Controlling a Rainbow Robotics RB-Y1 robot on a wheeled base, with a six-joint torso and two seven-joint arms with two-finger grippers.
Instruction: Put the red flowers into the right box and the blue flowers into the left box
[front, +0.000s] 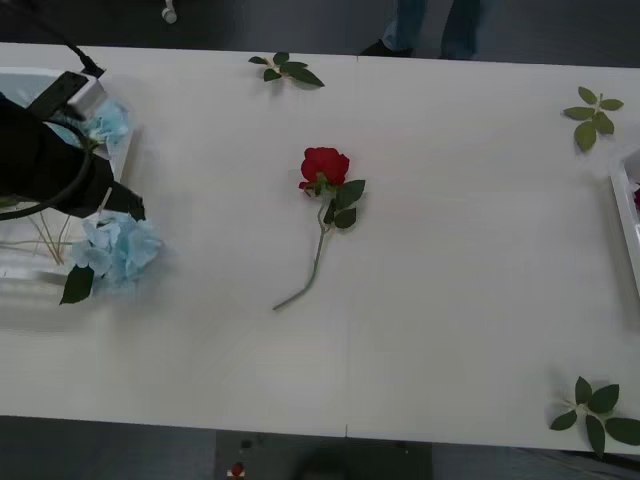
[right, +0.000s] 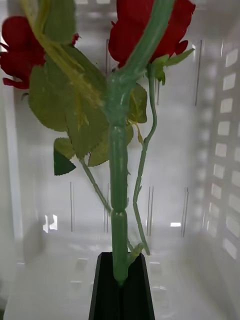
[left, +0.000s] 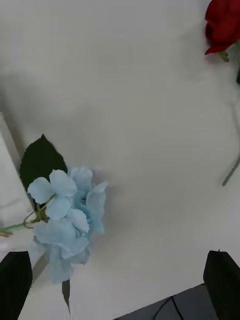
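Note:
One red flower (front: 324, 166) lies on the table's middle, its stem running toward the front. In the right wrist view my right gripper (right: 120, 280) is shut on the thick green stem (right: 118, 190) of a red flower (right: 150, 27), held above the right box (right: 220, 150), where another red flower (right: 20, 50) lies. The right box's edge (front: 622, 195) shows at the far right. My left gripper (left: 117, 257) hangs open just above a blue flower (left: 67, 220) whose head (front: 120, 248) spills over the rim of the left box (front: 20, 275). A second blue flower (front: 108, 122) lies in that box.
Loose green leaf sprigs lie at the back centre (front: 287, 69), back right (front: 592, 112) and front right (front: 598, 408). The table's front edge (front: 340, 430) runs across the bottom of the front view.

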